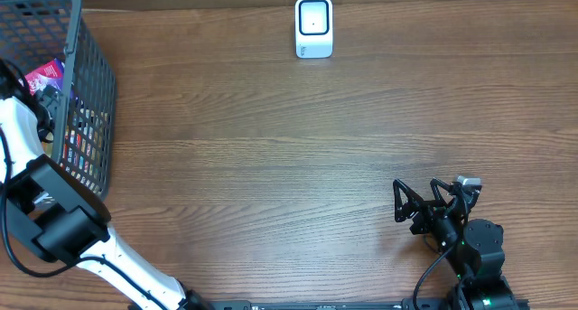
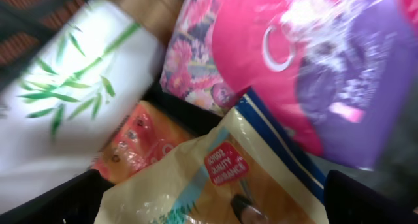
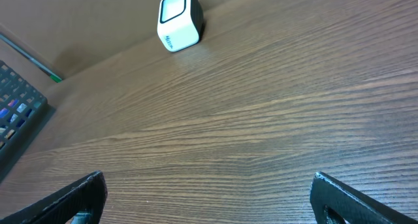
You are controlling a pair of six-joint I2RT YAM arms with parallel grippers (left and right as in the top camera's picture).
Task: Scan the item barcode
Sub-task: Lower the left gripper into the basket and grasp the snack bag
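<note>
Left hand (image 2: pixel 212 201) spread inside basket (image 1: pixel 95 93), upper left, poised over yellow pouch (image 2: pixel 196 178), likely to pick. Right hand (image 1: pixel 423 201) spread, idle lower right. Scanner (image 1: pixel 313 27) top centre.

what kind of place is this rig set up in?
Probably a mock shop checkout station: a white barcode scanner stands on the wooden table, and a grey plastic basket holds packaged goods.
</note>
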